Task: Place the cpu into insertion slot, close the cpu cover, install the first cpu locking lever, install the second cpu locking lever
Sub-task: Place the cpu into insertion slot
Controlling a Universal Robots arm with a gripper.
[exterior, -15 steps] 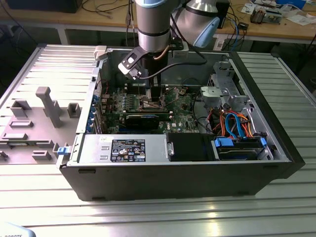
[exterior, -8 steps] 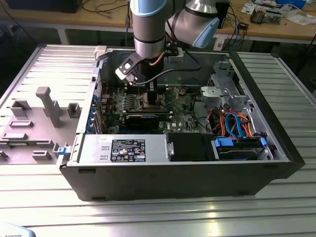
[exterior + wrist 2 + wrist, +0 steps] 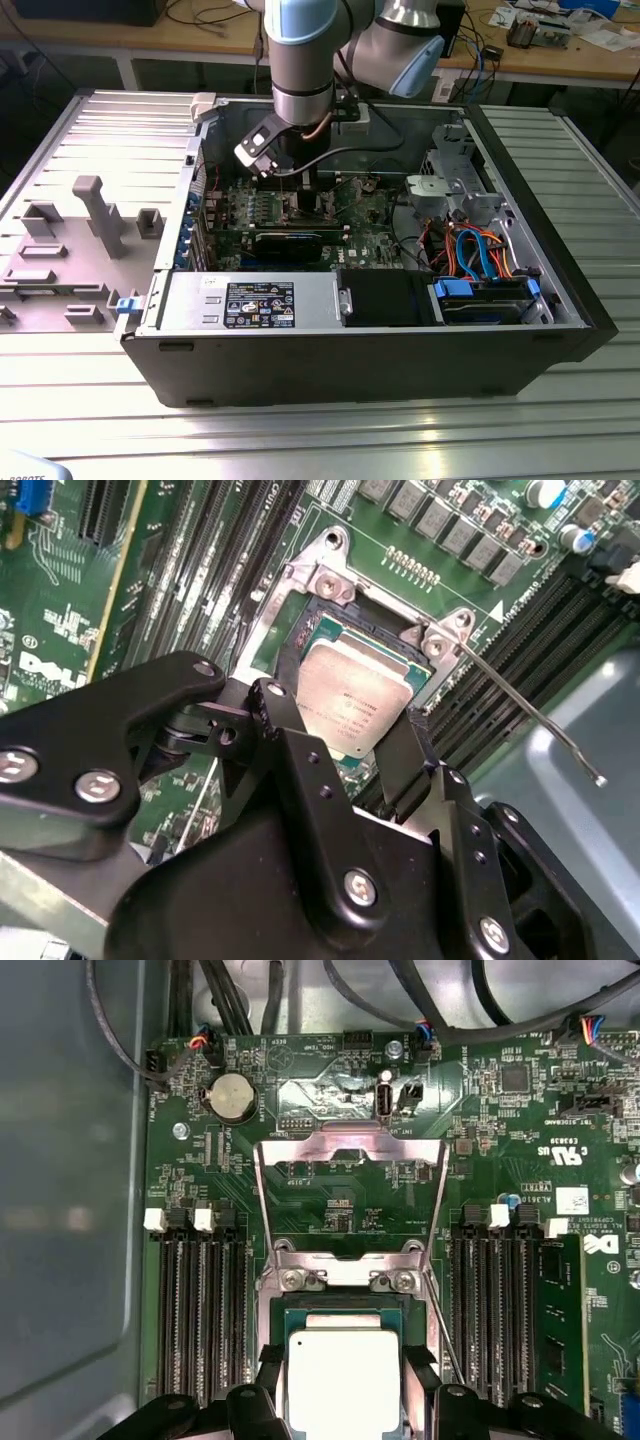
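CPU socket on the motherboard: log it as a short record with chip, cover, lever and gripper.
cpu: in the insertion slot, metal top up
cpu cover: open, hinged back away from the slot
locking lever: thin rod, unlatched, angled out from the slot's corner
gripper: right at the cpu, down inside the computer case
progress: chip placed, cover not yet closed
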